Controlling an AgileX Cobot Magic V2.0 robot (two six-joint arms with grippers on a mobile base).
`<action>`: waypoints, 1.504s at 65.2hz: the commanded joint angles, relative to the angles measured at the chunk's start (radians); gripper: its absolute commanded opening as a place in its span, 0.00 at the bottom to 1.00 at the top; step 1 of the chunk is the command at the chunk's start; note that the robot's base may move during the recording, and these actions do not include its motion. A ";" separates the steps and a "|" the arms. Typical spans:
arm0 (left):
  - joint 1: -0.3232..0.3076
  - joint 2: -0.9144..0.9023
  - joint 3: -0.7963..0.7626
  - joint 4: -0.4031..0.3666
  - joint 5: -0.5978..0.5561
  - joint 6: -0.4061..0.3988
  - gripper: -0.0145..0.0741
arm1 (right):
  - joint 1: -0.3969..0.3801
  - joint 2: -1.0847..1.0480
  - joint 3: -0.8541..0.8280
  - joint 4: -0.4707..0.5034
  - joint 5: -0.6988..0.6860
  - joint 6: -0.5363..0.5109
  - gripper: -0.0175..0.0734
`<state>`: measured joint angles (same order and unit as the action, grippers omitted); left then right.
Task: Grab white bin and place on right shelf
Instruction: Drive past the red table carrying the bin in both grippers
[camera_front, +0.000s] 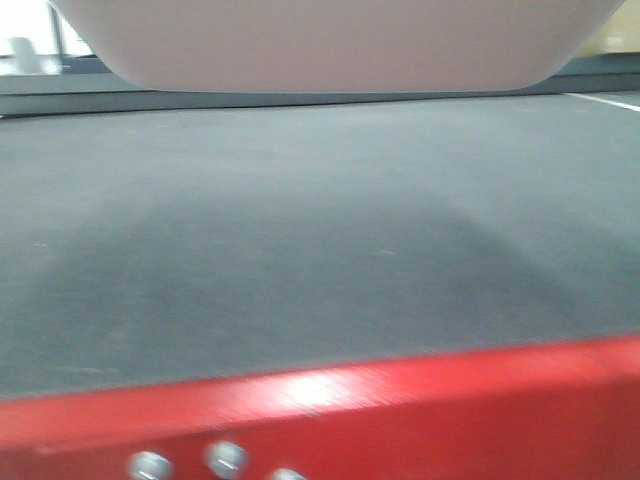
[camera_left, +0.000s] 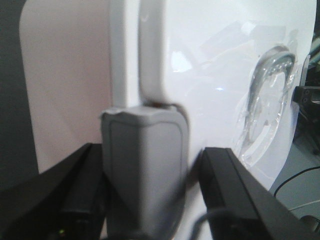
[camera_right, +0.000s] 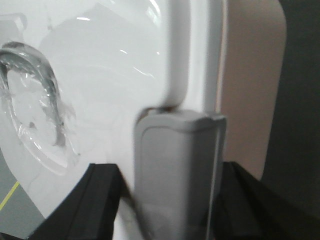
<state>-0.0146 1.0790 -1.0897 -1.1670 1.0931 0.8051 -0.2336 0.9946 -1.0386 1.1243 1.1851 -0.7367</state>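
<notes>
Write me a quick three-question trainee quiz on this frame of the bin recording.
1. True or false: the white bin has its lid off.
2. What sits between the left gripper and its fingers? A) grey latch B) blue crate C) moulded handle
3. Name the colour of the table and its front rail.
Key: 1 false; 2 A; 3 dark grey top, red rail.
</notes>
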 joint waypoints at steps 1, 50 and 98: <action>-0.020 -0.027 -0.031 -0.197 0.080 0.011 0.46 | 0.010 -0.020 -0.035 0.166 0.126 -0.008 0.66; -0.020 -0.027 -0.031 -0.197 0.080 0.011 0.46 | 0.010 -0.020 -0.035 0.166 0.126 -0.008 0.66; -0.020 -0.027 -0.031 -0.197 0.080 0.011 0.46 | 0.010 -0.020 -0.035 0.166 0.126 -0.008 0.66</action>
<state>-0.0146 1.0790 -1.0897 -1.1676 1.0931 0.8051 -0.2336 0.9946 -1.0386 1.1243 1.1851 -0.7367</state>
